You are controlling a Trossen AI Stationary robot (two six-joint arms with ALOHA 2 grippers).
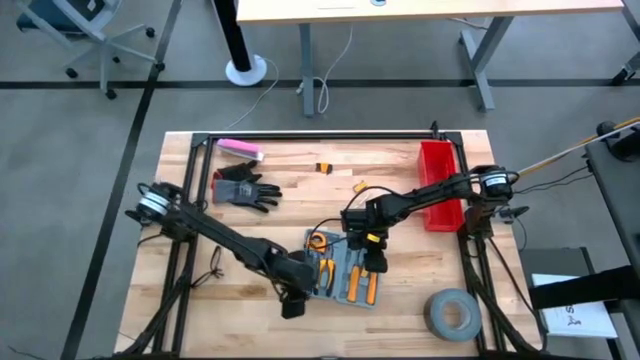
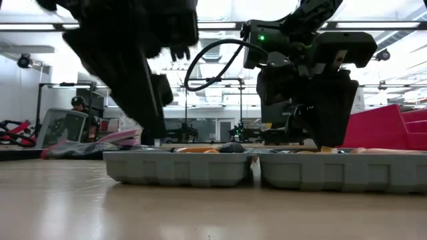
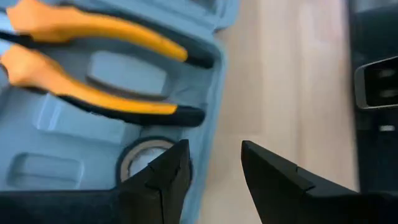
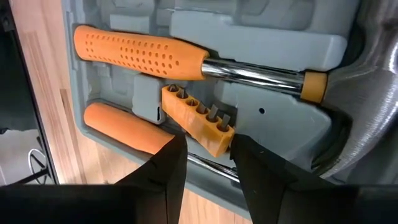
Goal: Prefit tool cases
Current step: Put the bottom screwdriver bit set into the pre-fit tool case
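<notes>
- Your open tool case [image 1: 345,272] lies near the table's [image 1: 250,180] middle, with both arms crossing low over it.
- At three o'clock the red bin [image 1: 438,185] blocks that side.
- At five o'clock the tape roll [image 1: 452,313] sits near the corner.
- The black glove [image 1: 243,188] and pink object [image 1: 240,149] lie at ten o'clock.
- Bare wood between glove and bin gives you room.

The left arm reaches diagonally inward across the counter, its tool [image 3: 211,171] pointing down with fingers parted and empty. The right arm stretches in from the opposite side, its tool [image 4: 205,163] lowered, fingers apart.
</notes>
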